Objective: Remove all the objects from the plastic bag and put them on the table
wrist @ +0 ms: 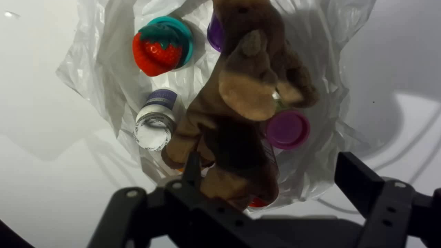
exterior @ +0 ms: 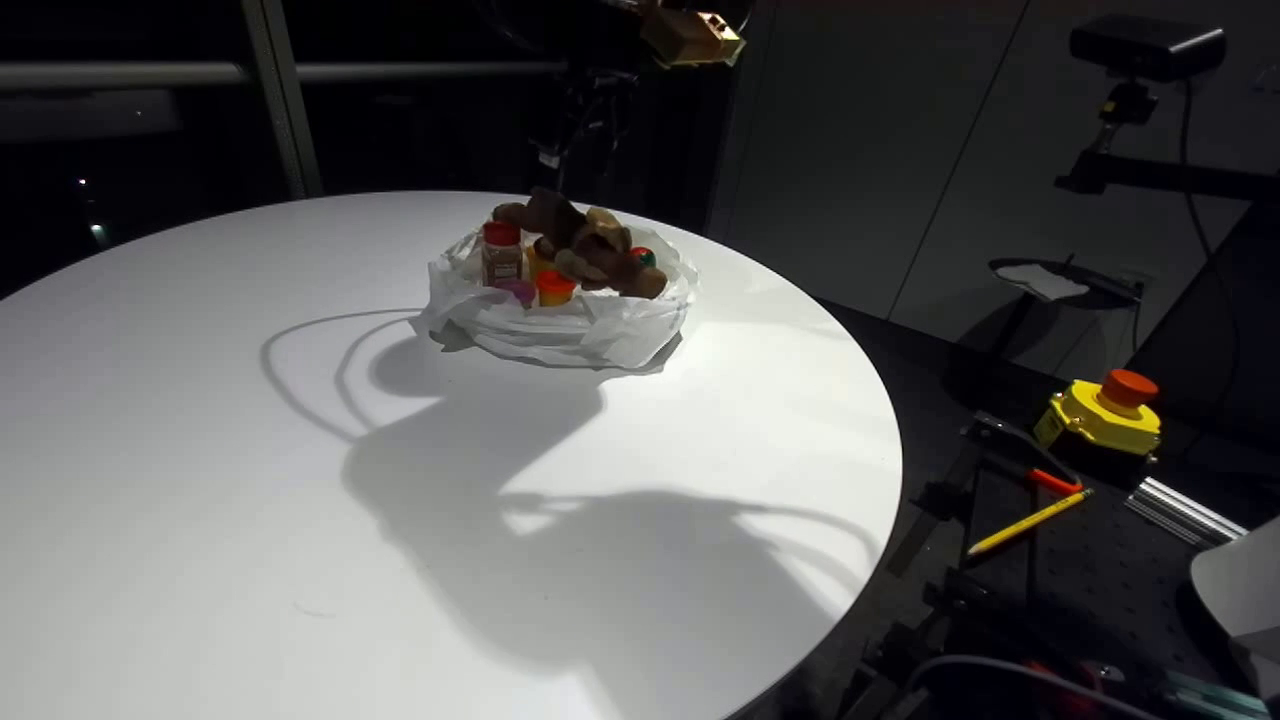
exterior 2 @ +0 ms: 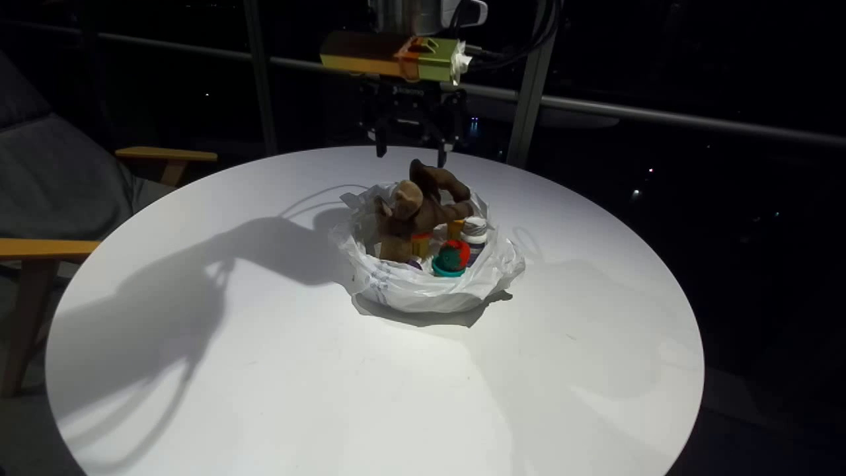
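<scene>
The open white plastic bag (exterior: 620, 345) (exterior 2: 429, 296) (wrist: 320, 165) stands on the round white table (exterior: 200, 480). A brown plush toy (exterior: 590, 245) (exterior 2: 433, 215) (wrist: 246, 94) lies on top inside it. Around the toy are a strawberry (exterior 2: 455, 256) (wrist: 155, 57) on a teal cup, a white bottle (exterior 2: 474, 229) (wrist: 152, 132), a red-capped spice jar (exterior: 502, 262), an orange-lidded cup (exterior: 556, 288), a pink-lidded cup (wrist: 287, 130) and a purple one (wrist: 215, 34). My gripper (exterior 2: 411, 157) (wrist: 269, 162) is open and empty above the bag's far side. The toy partly covers other items.
A grey chair (exterior 2: 59, 178) with wooden armrests stands beside the table. Off the table's edge are a yellow emergency-stop box (exterior: 1100, 415), a pencil (exterior: 1030, 522) and a camera on a stand (exterior: 1145, 45). The arm's shadow falls across the table.
</scene>
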`<action>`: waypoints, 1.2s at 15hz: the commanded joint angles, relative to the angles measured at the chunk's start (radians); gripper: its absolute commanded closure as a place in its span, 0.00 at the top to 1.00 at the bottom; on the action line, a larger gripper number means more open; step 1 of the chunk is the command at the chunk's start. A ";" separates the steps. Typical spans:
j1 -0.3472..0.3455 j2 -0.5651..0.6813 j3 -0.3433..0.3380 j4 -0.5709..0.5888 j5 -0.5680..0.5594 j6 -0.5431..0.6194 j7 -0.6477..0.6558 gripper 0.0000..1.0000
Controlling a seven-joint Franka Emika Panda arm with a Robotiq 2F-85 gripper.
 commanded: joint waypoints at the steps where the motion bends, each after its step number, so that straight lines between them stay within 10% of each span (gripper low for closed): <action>1: 0.004 0.077 -0.009 0.090 -0.077 0.028 0.055 1.00; 5: -0.005 0.139 -0.006 0.159 -0.083 0.031 0.068 1.00; 6: -0.007 0.154 -0.005 0.178 -0.080 0.030 0.069 0.75; 15: -0.024 0.186 0.001 0.227 -0.051 -0.020 0.102 0.13; 18: -0.011 0.123 0.001 0.188 -0.052 -0.033 0.133 0.07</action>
